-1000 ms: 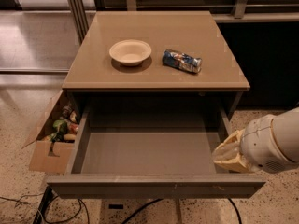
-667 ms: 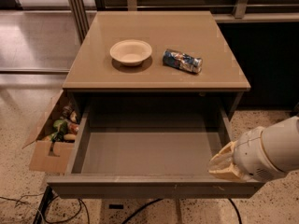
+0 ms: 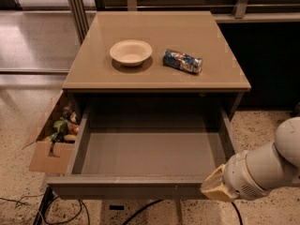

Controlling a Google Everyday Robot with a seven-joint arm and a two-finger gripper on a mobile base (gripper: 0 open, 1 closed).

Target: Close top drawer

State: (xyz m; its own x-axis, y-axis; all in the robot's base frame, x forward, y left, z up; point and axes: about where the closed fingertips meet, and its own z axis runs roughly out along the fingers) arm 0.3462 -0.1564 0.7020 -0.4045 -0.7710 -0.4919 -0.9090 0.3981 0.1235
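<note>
The top drawer [image 3: 140, 186] is pulled far out of the cabinet toward me. Its smooth grey inner box holds nothing that I can see. Its plain front panel runs across the lower part of the view. My gripper [image 3: 216, 186] is at the lower right, right at the front panel's right end, at the end of a white arm. It seems to touch the panel's front face, but I cannot tell for sure.
The tan cabinet top [image 3: 93, 74] carries a cream bowl [image 3: 131, 52] and a crushed blue can [image 3: 183, 61] lying on its side. A cardboard box [image 3: 49, 151] with small items stands on the floor to the left. Cables [image 3: 140, 210] lie on the floor under the drawer.
My gripper has moved down and to the left, from beside the drawer's right wall to the right end of the front panel. The drawer has not visibly moved.
</note>
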